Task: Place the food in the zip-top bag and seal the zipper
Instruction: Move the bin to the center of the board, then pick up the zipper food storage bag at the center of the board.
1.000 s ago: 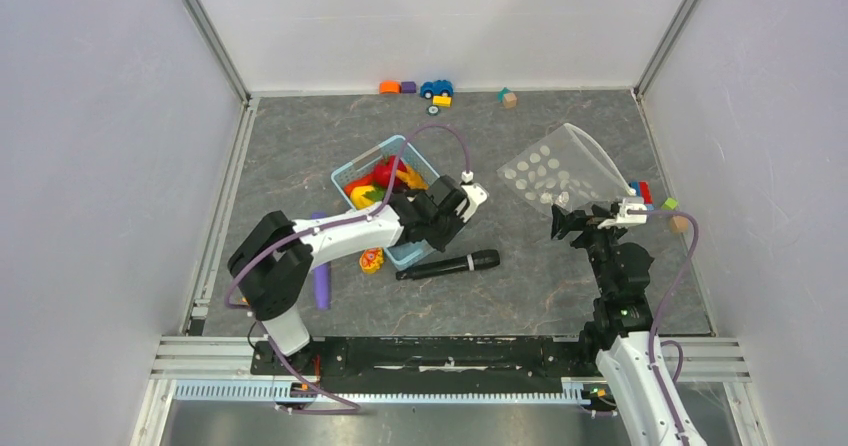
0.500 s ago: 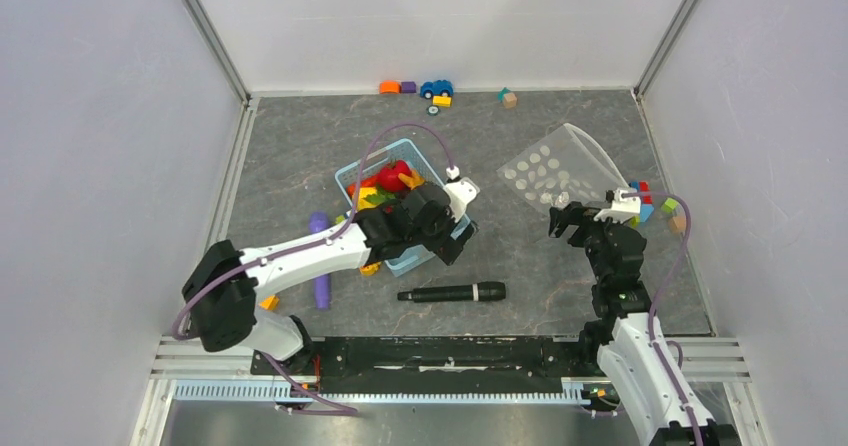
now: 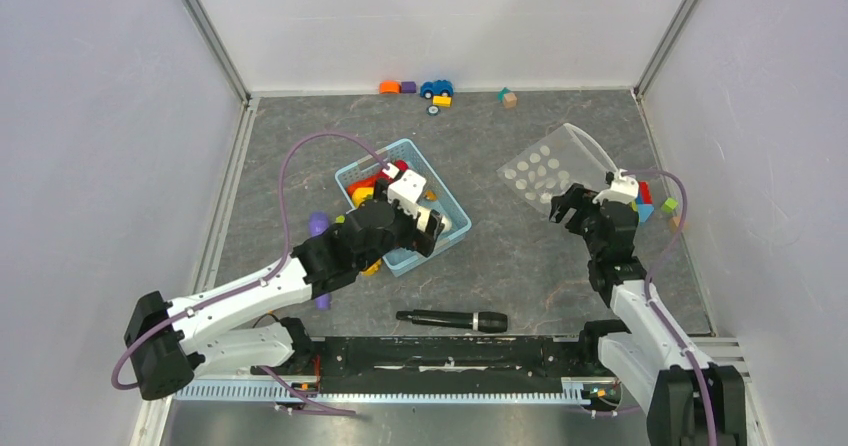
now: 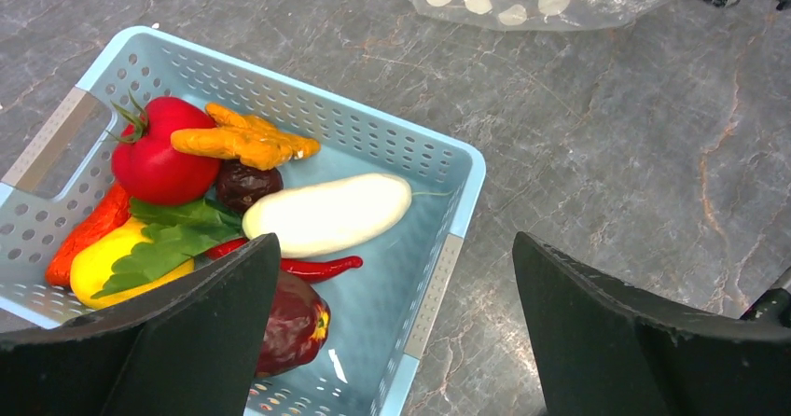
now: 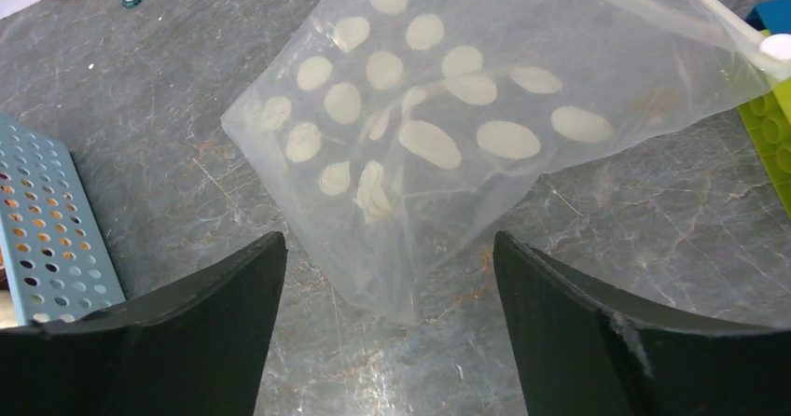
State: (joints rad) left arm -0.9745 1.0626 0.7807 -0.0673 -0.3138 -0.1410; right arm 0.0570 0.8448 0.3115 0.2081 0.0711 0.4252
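Observation:
The food lies in a light-blue basket (image 4: 448, 276): a white oblong (image 4: 326, 215), a red tomato (image 4: 159, 159), an orange carrot (image 4: 242, 143), a maroon piece (image 4: 244, 183), a red chili (image 4: 312, 267) and a yellow piece (image 4: 103, 265). My left gripper (image 4: 394, 276) (image 3: 432, 234) hangs open over the basket's right rim and holds nothing. The dotted zip-top bag (image 5: 448, 127) (image 3: 550, 171) lies at the right. Its zipper (image 5: 718, 10) runs along the far edge. My right gripper (image 5: 387, 248) (image 3: 565, 204) is open, and the bag's near corner points between its fingers, untouched.
A black stick (image 3: 452, 319) lies near the front rail. A purple stick (image 3: 319, 226) shows beside the left arm. Coloured blocks (image 3: 645, 201) sit right of the bag, a green one (image 5: 770, 117) close to it. A toy car (image 3: 436, 88) and blocks line the back wall.
My left gripper opened and moved from beside the black stick to above the basket. The stick ended up nearer the front. My right gripper moved in toward the bag's corner.

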